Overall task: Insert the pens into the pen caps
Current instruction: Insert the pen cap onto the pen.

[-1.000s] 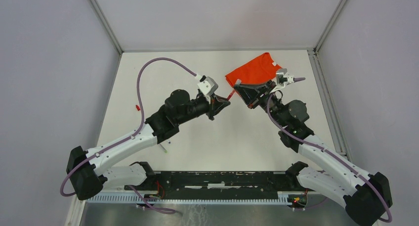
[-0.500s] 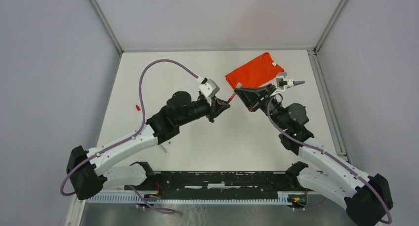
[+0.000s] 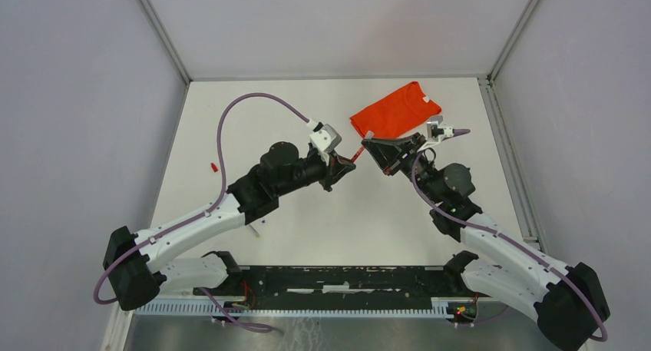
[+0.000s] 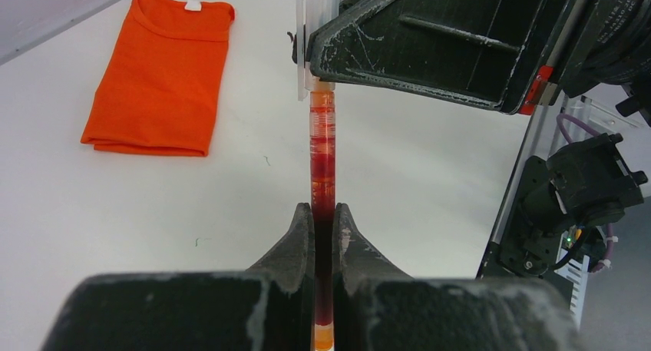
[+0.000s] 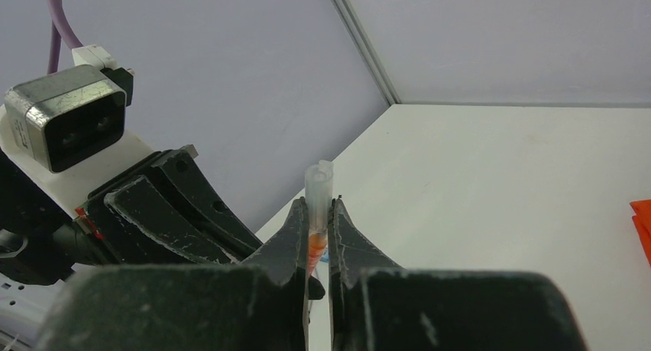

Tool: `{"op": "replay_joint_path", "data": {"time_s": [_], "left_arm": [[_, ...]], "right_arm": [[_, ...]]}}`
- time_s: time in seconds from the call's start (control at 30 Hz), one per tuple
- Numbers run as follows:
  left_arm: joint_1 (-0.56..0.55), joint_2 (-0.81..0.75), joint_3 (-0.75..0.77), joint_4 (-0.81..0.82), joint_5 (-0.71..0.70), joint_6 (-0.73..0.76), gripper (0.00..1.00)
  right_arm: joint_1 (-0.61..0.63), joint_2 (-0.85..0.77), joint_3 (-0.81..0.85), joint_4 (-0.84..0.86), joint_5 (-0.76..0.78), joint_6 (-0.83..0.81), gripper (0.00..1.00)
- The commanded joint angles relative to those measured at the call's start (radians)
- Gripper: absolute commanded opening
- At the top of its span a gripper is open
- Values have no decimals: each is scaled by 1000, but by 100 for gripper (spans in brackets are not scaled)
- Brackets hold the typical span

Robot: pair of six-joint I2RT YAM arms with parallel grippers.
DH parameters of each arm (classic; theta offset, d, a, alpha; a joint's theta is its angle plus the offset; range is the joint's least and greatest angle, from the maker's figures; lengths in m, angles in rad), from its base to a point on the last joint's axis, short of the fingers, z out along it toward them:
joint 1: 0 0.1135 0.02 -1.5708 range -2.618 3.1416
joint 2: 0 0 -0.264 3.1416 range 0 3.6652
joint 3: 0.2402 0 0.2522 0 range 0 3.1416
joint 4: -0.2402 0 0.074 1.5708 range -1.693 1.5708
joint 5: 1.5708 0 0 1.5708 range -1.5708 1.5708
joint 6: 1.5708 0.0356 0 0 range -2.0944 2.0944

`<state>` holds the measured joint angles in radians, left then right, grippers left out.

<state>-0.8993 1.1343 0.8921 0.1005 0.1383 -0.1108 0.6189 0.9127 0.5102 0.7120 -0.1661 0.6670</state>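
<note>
Left jaws pinch red pen — tip inside clear cap, pinched by right jaws.

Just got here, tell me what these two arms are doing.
This is a capping step above the white table. The left gripper is shut on a slim red translucent pen; the right gripper is shut on a clear tubular plastic cap. The pen's tip sits at the cap's mouth, seemingly partly in. A folded orange shirt lies behind them.

Glossy plastic pen, matt cloth shirt
</note>
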Motion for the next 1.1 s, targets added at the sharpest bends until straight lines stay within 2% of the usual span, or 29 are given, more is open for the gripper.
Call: {"op": "replay_joint_path", "data": {"time_s": [0.0, 0.4, 0.73, 1.07], "left_arm": [[2, -39, 15, 135, -46, 31, 2], [2, -40, 13, 135, -61, 31, 2], [2, -56, 3, 155, -95, 13, 2], [2, -60, -4, 162, -87, 11, 2]], "right_arm": [[45, 35, -24, 6, -41, 24, 0], [82, 39, -52, 16, 0, 31, 0], [97, 47, -74, 133, 117, 90, 0], [113, 17, -91, 138, 134, 113, 0]]}}
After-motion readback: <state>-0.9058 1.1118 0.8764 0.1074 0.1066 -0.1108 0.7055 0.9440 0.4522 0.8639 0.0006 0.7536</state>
